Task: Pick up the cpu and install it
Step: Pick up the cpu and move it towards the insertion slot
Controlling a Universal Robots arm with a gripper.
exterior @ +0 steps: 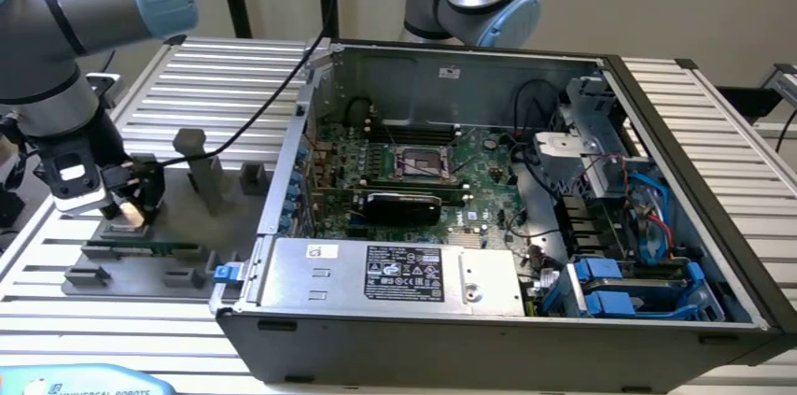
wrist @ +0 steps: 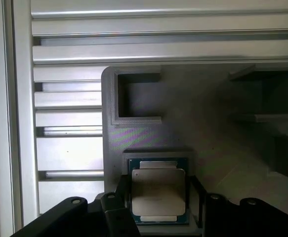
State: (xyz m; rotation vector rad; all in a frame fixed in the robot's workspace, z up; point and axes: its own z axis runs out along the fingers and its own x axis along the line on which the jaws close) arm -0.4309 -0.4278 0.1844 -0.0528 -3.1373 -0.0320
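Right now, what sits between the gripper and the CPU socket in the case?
Exterior view: grey fixture posts, a black cable and the case's side wall lie between gripper and socket.

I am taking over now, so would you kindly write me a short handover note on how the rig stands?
Gripper: down at the cpu; whether it has a grip cannot be told.
Cpu: flat in its recess in the grey fixture, at the exterior view's left, outside the open computer case.
CPU socket: on the motherboard inside the case, appears empty.
Done: gripper placed at the cpu.
Left: the pick-up and the installation are all to do.
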